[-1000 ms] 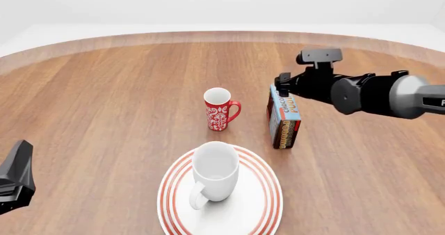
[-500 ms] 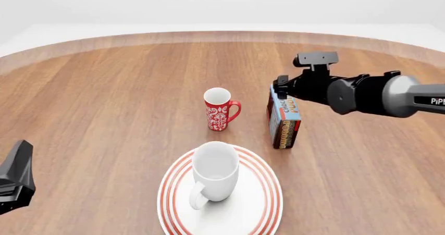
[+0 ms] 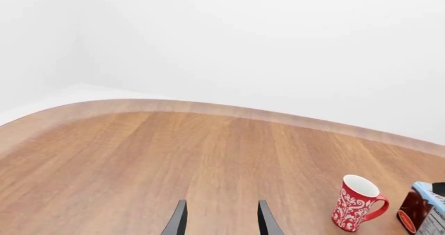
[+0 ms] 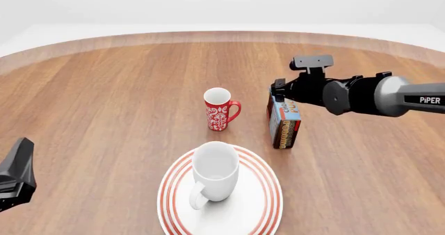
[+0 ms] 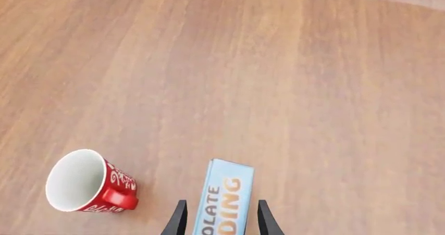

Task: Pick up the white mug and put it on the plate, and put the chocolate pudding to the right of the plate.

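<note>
The white mug (image 4: 215,171) stands upright on the red-ringed plate (image 4: 270,192) at the near centre, handle toward the front. The chocolate pudding (image 4: 284,121) stands on its edge on the table, behind and right of the plate. My right gripper (image 4: 280,93) is open at the carton's far end. In the right wrist view its two fingers straddle the light-blue face of the chocolate pudding (image 5: 225,202) with a small gap on each side. My left gripper (image 3: 221,222) is open and empty, low at the front left (image 4: 16,173), far from everything.
A red mug with a white floral pattern (image 4: 220,109) stands upright behind the plate, just left of the carton; it also shows as the red mug (image 5: 86,182) and the red mug (image 3: 357,209). The wooden table's back edge runs straight across.
The right arm has slid a little to the left and down, bringing its gripper closer over the carton's far end. The left arm and the objects have stayed where they were.
</note>
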Controlling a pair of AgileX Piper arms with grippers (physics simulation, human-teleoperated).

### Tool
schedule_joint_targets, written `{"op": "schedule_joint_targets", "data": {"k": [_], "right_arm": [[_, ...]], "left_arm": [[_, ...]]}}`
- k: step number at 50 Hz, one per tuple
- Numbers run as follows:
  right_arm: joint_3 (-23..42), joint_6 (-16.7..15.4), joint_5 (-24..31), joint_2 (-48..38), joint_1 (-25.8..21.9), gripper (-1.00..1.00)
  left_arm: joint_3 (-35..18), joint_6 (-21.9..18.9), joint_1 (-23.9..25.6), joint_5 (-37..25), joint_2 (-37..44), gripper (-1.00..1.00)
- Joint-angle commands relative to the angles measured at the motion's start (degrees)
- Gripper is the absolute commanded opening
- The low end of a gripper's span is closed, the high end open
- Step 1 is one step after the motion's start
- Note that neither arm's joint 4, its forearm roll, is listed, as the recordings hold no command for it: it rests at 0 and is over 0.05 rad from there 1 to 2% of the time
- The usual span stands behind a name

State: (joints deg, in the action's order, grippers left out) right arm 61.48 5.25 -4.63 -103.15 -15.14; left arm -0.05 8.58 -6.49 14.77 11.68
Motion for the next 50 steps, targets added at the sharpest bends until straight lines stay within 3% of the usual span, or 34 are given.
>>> {"op": "schedule_joint_targets", "data": {"k": [1, 50], "right_arm": [[0.4, 0.0, 0.2, -0.8, -0.1, 1.00], [1.9, -0.1, 1.3, -4.4, -0.1, 1.00]], "left_arm": [[0.0, 0.2, 0.2, 0.1, 0.1, 1.00], [0.0, 0.7, 0.3, -0.9, -1.0, 1.00]]}}
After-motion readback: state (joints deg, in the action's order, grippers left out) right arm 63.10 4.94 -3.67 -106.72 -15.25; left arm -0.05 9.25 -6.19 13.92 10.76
